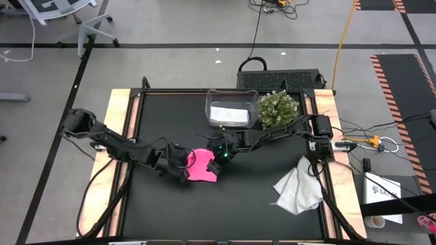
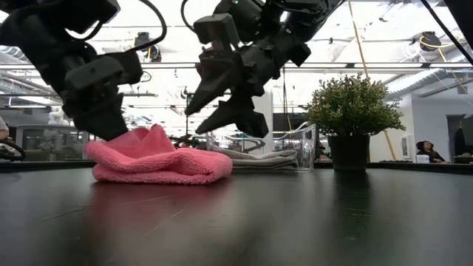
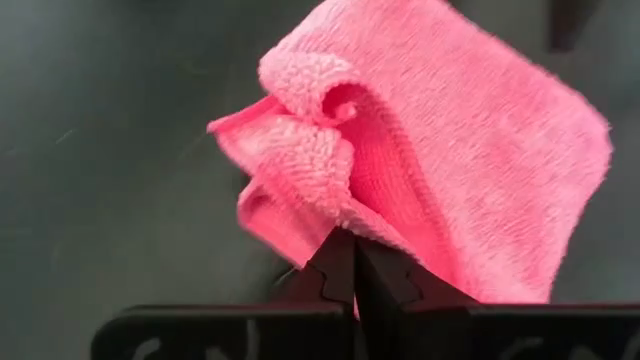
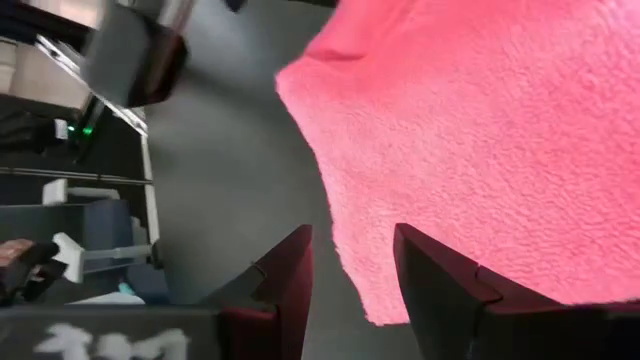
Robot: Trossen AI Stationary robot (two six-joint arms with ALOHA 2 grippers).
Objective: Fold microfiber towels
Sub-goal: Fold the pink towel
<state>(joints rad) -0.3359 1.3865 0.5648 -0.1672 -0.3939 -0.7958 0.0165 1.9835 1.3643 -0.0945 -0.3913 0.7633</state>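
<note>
- My left gripper (image 3: 352, 262) has its jaws clenched on the pink towel's (image 1: 202, 165) edge (bunched on the counter (image 1: 259, 204)).
- My right gripper (image 2: 230, 94) hovers just beside it, jaws released.

A clear plastic bin (image 1: 232, 102) with rounded corners sits at the far middle of the black table top (image 1: 170, 211), just beside a small bushy green plant in a dark pot (image 1: 278, 109). Pale wooden side boards (image 1: 340, 197) flank the table, and 1 orange cable (image 1: 344, 37) runs across the grey floor beyond.
</note>
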